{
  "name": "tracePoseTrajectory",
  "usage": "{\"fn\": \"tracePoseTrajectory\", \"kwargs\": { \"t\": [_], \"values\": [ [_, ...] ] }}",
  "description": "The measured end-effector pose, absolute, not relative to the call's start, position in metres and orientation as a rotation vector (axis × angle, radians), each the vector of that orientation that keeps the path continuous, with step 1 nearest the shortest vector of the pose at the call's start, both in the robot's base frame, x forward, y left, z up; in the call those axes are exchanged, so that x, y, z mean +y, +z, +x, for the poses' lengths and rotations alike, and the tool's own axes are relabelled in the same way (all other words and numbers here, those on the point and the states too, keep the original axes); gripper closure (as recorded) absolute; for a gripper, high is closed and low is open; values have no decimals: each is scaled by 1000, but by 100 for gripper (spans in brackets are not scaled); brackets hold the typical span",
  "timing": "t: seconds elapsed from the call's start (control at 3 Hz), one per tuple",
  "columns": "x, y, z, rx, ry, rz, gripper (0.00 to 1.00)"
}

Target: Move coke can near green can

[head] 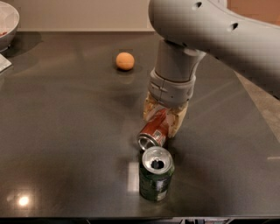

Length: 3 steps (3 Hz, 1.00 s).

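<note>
The dark table (65,131) fills nearly the whole frame. It is glossy enough to throw back lamp glints at lower left. A pale wall (78,13) runs along the top edge, speckled floor (262,100) shows at far right, and a bowl (6,19) peeks in at the upper left corner.

The grey arm (210,30) reaches in from the upper right and bends down to centre frame, where the gripper (162,120) is opening around the coke can (154,130). The can is held tilted, its silver end pointing toward the lower left, probably because it was grasped by the body and is now being released.

Just below it the green can (155,175) stands upright. The two are so close that the task looks nearly done, though whether they touch cannot be told. A small orange ball (125,61) lies well apart, upper centre-left.
</note>
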<state>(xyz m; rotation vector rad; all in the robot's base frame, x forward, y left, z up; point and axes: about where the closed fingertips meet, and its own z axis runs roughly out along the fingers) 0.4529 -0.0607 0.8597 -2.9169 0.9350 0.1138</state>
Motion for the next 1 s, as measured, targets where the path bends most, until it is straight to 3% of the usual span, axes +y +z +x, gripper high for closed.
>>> {"fn": "tracePoseTrajectory", "kwargs": {
  "t": [0.33, 0.67, 1.0],
  "values": [
    [-61, 857, 451, 941, 122, -2910, 12],
    [-62, 856, 450, 955, 115, -2894, 0],
    [-62, 856, 450, 955, 115, -2893, 0]
  ]
}}
